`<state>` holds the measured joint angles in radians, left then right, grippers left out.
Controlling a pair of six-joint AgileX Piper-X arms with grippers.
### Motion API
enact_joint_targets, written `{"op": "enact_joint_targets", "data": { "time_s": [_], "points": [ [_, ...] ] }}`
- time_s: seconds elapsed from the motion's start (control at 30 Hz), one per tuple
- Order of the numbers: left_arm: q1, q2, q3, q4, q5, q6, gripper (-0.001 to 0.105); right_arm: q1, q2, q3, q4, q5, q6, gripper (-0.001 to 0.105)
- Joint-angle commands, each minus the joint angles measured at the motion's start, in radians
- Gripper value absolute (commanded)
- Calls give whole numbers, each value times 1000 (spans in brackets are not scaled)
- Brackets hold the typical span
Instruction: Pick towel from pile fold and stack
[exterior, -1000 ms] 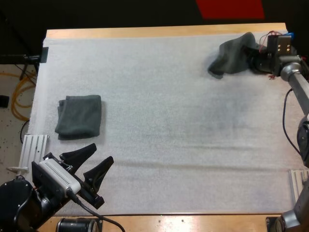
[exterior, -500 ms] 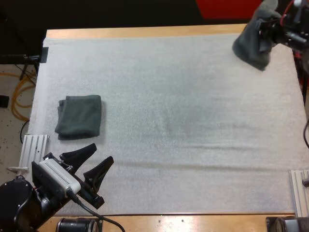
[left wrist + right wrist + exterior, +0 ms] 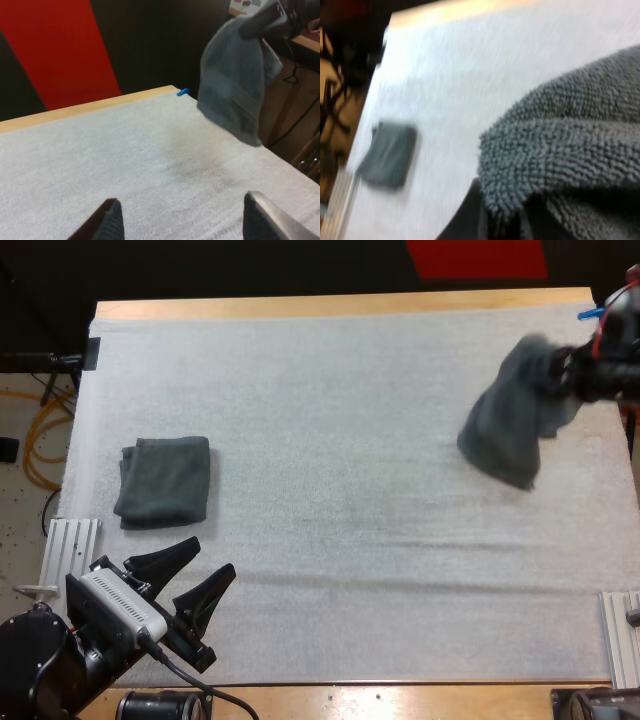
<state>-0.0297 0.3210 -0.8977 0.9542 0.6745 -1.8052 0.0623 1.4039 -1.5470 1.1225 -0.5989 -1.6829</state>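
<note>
Wooden table (image 3: 340, 306): light-toned, with its bare edge showing along the far side at 12 o'clock and the near side at 6 o'clock. White mat (image 3: 330, 440): covers nearly the whole top, and I note a faint crease running across its near half. Beyond the far edge lies dark space (image 3: 250, 268), with a red strip (image 3: 477, 258) at 1 o'clock. At 9 o'clock there is pale speckled floor (image 3: 25, 515) with a yellow cable (image 3: 33, 445) looped on it. One ribbed metal rail (image 3: 68, 545) sits at 8 o'clock, another at 4 o'clock. Light falls evenly across the mat.
</note>
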Motion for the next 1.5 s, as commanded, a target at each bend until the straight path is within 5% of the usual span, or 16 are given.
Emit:
{"op": "enact_joint_targets", "data": {
  "time_s": [0.0, 0.4, 0.5, 0.67, 0.93, 1.0, 1.1, 1.17, 1.27, 1.47],
  "points": [
    [2, 0, -4, -9, 9, -12, 51, 29, -13, -7, 56, -23, -41, 0],
    [2, 0, -4, 39, 9, -12, 51, 345, 10, 109, 111, -35, -36, 0],
    [2, 0, -4, 39, 9, -12, 51, 401, 55, 158, 7, -19, 0, 0],
    [2, 0, -4, 47, 9, -12, 51, 429, 204, 170, -254, 153, 117, 0],
    [2, 0, -4, 133, 9, -9, 51, 429, 389, 145, -563, 356, 159, 0],
    [2, 0, -4, 148, 9, -10, 51, 425, 420, 137, -623, 389, 159, 5],
    [2, 0, -4, 150, 9, -10, 51, 405, 449, 120, -702, 396, 159, 29],
    [2, 0, -4, 150, 9, -10, 51, 387, 453, 105, -741, 396, 159, 57],
    [2, 0, -4, 150, 9, -10, 51, 358, 453, 70, -743, 398, 125, 82],
    [2, 0, -4, 150, 9, -10, 51, 321, 411, 2, -569, 398, 119, 84]
  ]
}}
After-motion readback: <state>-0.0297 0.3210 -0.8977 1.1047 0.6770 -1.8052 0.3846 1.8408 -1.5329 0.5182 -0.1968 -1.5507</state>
